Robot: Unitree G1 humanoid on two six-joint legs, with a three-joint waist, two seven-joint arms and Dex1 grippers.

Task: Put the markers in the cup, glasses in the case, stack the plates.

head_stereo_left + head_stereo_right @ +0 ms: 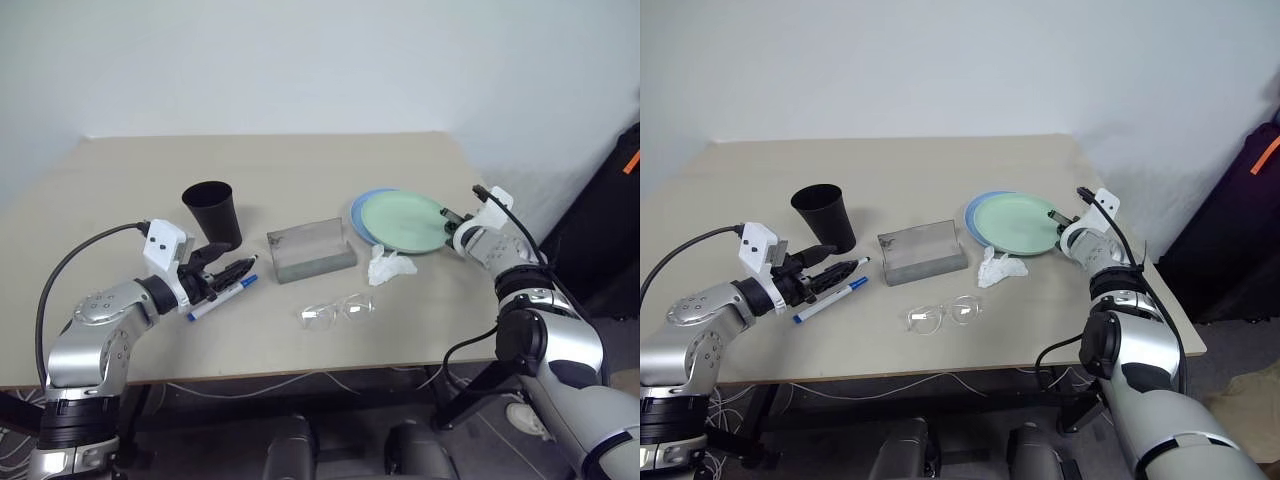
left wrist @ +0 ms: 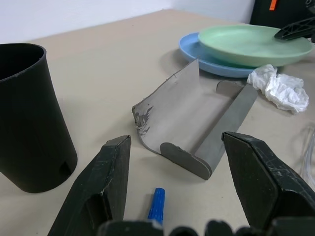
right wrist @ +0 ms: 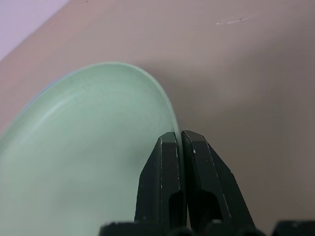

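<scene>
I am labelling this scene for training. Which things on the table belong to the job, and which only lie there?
Job:
- two slim white markers
- black plastic cup
- clear-framed glasses
- grey box case
- mint green round plate
- light blue round plate

Lying about:
- crumpled white tissue

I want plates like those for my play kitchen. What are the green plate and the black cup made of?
The green plate looks like plastic: one even mint colour, a thin rim and a soft satin sheen. The black cup looks like plastic too: matt, thin-walled, no shine or pattern. Neither can be told for sure from a look alone.
</scene>
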